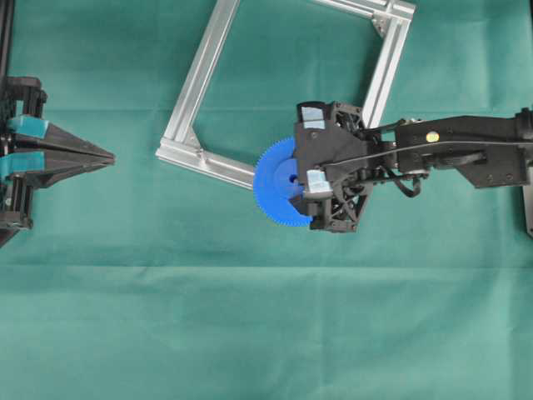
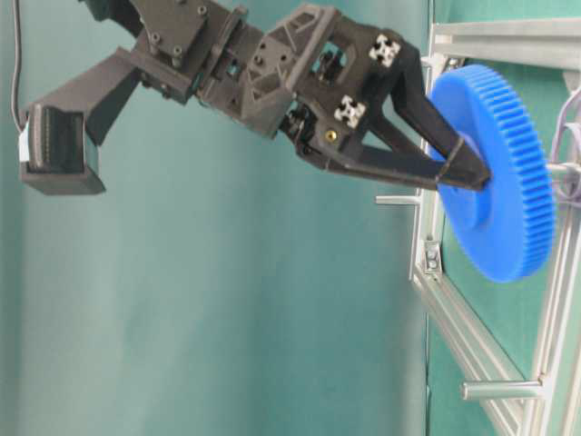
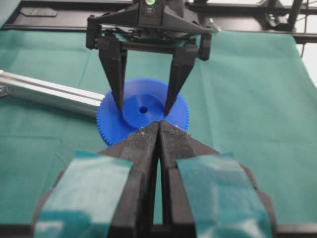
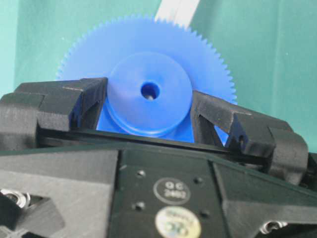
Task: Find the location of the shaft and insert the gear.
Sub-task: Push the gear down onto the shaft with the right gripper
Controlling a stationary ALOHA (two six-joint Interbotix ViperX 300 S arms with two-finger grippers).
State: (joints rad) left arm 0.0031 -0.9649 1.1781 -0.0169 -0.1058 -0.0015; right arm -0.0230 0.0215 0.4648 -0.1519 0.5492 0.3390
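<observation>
Over at nine o'clock the left gripper [image 1: 104, 157] sits parked, jaws pressed together on nothing. At centre, the gear [image 1: 279, 179] lies over the aluminium frame [image 1: 204, 162] rail, the right gripper [image 1: 306, 154] clamped across its raised hub. A glint shows in the bore, perhaps the shaft [image 4: 150, 97]; if hole and pin sit slightly off-axis, pressing could jam the gear or bend the pin.

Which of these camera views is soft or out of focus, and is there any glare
Right wrist view: softest, the gear and right gripper fingers blurred at close range. Left wrist view: the shut left gripper is blurred, the gear behind sharper. Overhead view: even light, mild sheen on the aluminium frame. Table-level view: sharp, no glare.
</observation>
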